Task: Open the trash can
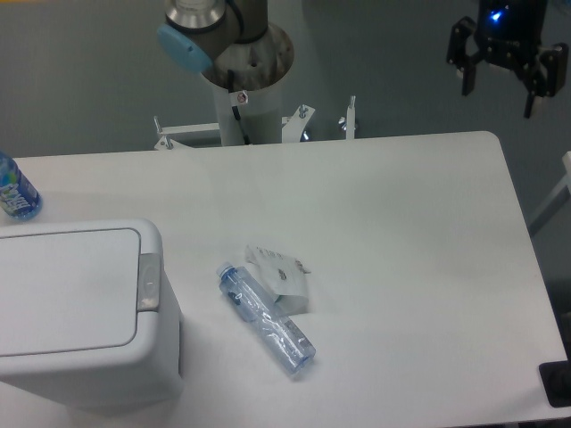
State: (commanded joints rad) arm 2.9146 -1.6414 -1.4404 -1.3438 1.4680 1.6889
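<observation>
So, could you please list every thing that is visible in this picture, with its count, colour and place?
trash can: 1, white with grey latch, lid closed, front left of table
plastic bottle: 1, clear with blue tint, lying on its side, table centre
crumpled paper: 1, white, touching the lying bottle at its far side
second bottle: 1, blue, left edge of table, partly cut off
table: 1, white
robot arm base: 1, grey with blue cap, behind the table
gripper: 1, black, open, up in the air at the far right

Clear bottle (266, 319) touching crumpled wrapper (281, 275) — on table (401, 267).
</observation>
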